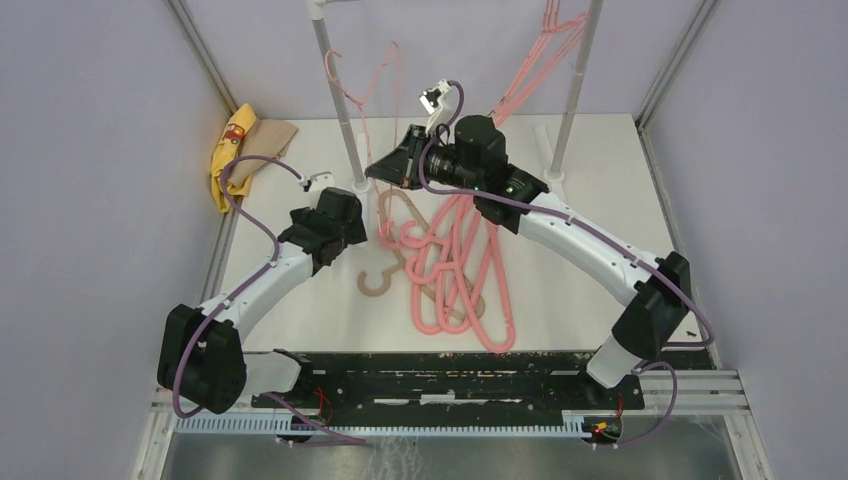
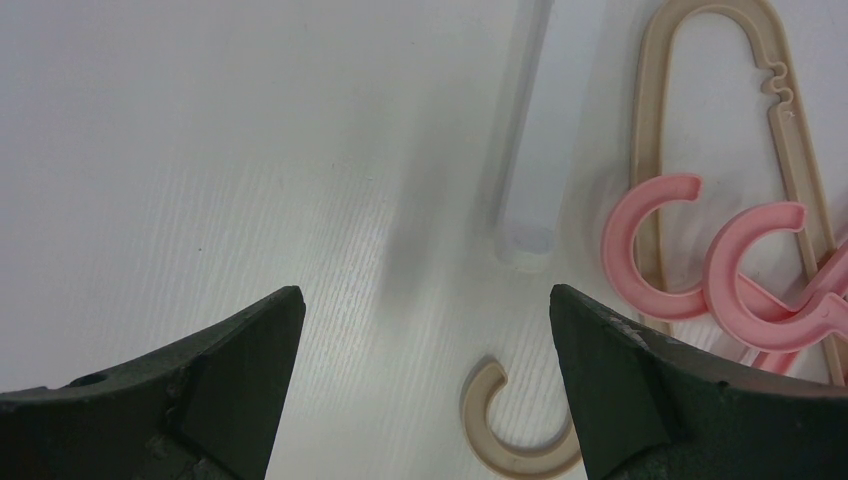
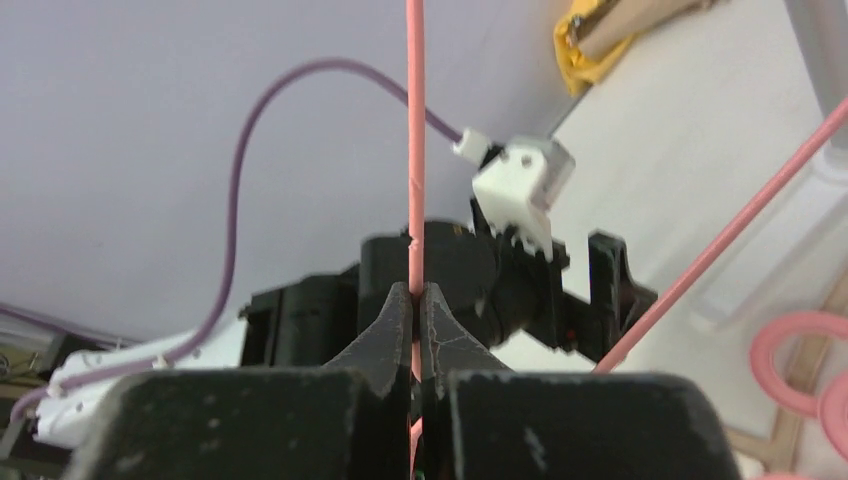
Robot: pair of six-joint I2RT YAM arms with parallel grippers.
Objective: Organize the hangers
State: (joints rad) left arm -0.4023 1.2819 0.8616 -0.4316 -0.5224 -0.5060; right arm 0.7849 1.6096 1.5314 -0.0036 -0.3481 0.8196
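Observation:
My right gripper point(image 1: 385, 168) is raised near the left rack pole and shut on a thin pink wire hanger point(image 1: 372, 95). In the right wrist view the wire point(image 3: 414, 150) runs straight up from between the closed jaws of this gripper point(image 3: 415, 300). Several thick pink hangers point(image 1: 462, 268) lie in a pile on the table, over a tan hanger point(image 1: 380, 281). More pink wire hangers point(image 1: 535, 62) hang at the upper right of the rack. My left gripper point(image 1: 350, 226) is open and empty above the table; between its fingers point(image 2: 425, 300) lies the tan hook point(image 2: 515, 435), with pink hooks point(image 2: 650, 250) to the right.
Two white rack poles point(image 1: 340, 110) point(image 1: 576, 90) stand at the back of the table point(image 1: 300, 310). A yellow-and-tan cloth point(image 1: 240, 148) lies at the far left edge. The enclosure's pale purple-grey walls point(image 1: 90, 200) stand close on both sides.

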